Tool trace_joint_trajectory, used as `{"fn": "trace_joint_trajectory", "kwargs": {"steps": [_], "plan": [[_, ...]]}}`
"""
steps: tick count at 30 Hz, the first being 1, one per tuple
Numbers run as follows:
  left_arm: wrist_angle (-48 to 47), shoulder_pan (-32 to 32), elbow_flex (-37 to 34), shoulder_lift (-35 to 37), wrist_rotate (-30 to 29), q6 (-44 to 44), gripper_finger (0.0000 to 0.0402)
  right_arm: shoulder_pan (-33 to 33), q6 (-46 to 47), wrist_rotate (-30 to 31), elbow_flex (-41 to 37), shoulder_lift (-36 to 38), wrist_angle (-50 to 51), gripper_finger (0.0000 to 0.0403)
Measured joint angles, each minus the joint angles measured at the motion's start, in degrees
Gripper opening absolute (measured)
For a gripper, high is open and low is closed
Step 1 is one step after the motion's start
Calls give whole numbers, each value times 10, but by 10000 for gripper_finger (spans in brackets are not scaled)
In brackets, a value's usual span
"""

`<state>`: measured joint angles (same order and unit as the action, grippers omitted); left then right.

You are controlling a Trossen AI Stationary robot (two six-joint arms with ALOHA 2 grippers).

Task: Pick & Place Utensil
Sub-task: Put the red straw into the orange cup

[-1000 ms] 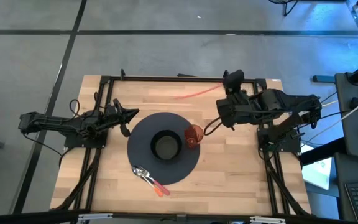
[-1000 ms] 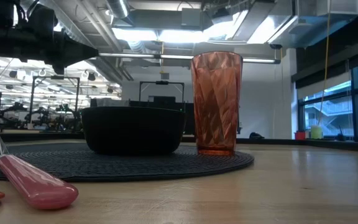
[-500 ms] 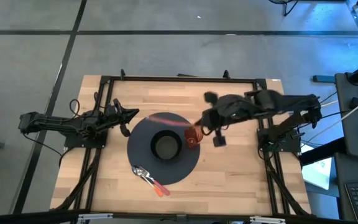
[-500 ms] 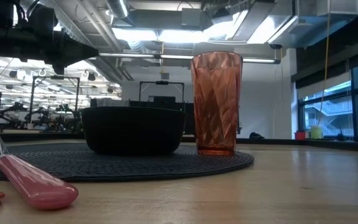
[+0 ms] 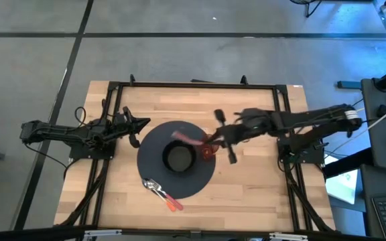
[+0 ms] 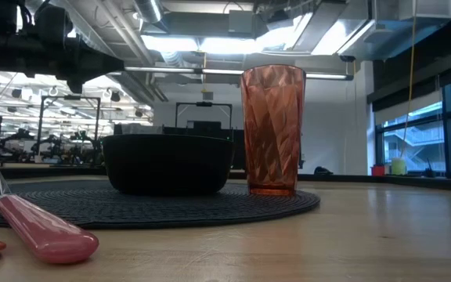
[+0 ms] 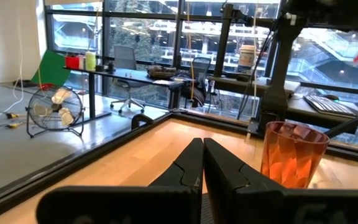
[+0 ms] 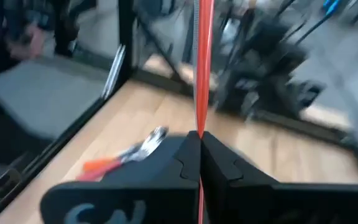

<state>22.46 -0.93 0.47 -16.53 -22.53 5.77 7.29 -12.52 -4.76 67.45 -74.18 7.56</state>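
Carrying a thin red utensil [image 5: 187,137] pinched between its closed fingers, the right hand [image 5: 214,138] hangs over the mat's [image 5: 154,152] right-hand part, beside the red tumbler [image 5: 208,151]. The right wrist view shows the utensil [image 8: 202,68] running straight out from the closed fingertips, so the grip is at 1 end and the free end leads toward the black bowl [image 5: 178,156]. Judged: this hold lets the tip be steered down into the tumbler or bowl. The right arm reaches far out from the bench's right edge, nearly level. The left hand [image 5: 134,126] waits closed and empty near the bench's left edge, just off the mat. 2 more utensils [image 5: 163,193] lie on the mat's front rim.
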Motion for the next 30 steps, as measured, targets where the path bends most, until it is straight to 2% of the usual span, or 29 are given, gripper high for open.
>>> {"fn": "trace_joint_trajectory", "kwargs": {"steps": [3,7,12,16,19,28,30], "plan": [[0,0,0,0,-3,-1,8,-1,3,-7,-108,53,-136,0],[0,0,0,0,-5,0,8,-16,27,-13,-250,83,-312,0],[0,0,0,0,-5,1,8,-28,57,-4,-363,93,-501,0],[0,0,0,0,-5,1,8,-30,68,36,-415,90,-529,0],[0,0,0,0,-8,0,8,-30,86,70,-424,81,-542,0],[0,0,0,0,-21,0,8,-31,64,71,-409,5,-541,1],[0,0,0,0,-21,-1,8,-32,64,71,-410,-11,-567,1]]}}
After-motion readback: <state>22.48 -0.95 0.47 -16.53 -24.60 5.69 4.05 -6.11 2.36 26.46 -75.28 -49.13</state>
